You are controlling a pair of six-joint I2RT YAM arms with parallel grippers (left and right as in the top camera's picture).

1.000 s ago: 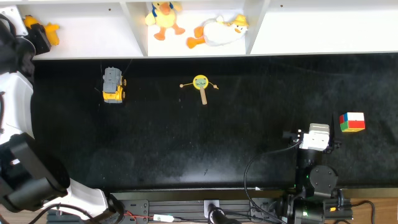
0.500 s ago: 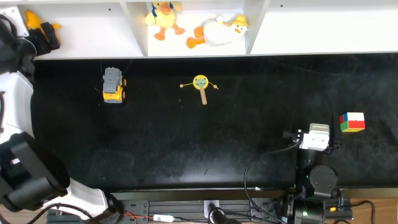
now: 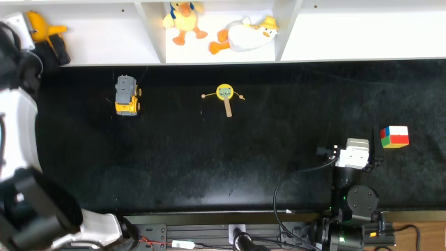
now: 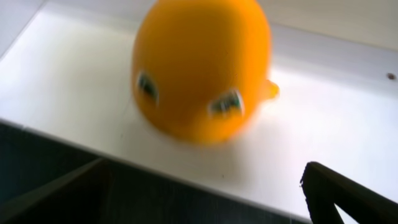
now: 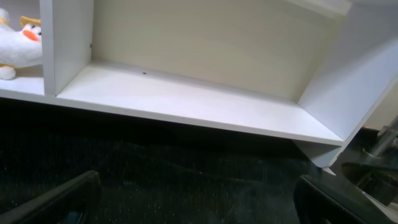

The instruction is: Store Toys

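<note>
**At the shelf's [image 3: 104, 42] left bay, an orange toy [image 4: 202, 68] sat loose**

Before it hung the left gripper [image 4: 202, 180], fingers [image 4: 348, 199] spread wide, gripping nothing; the right gripper [image 5: 198, 182], low near its base, was likewise wide open and empty; two plush ducks [image 3: 184, 19] lay in the middle bay; a yellow truck [image 3: 127, 95], a rattle [image 3: 225, 94] and a coloured cube [image 3: 394, 137] lay well apart on the black table [image 3: 209, 153].

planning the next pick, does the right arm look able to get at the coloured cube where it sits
Probably yes. The coloured cube lies alone on the black mat, close beside the right arm, with nothing between it and the right gripper, which is open.
</note>
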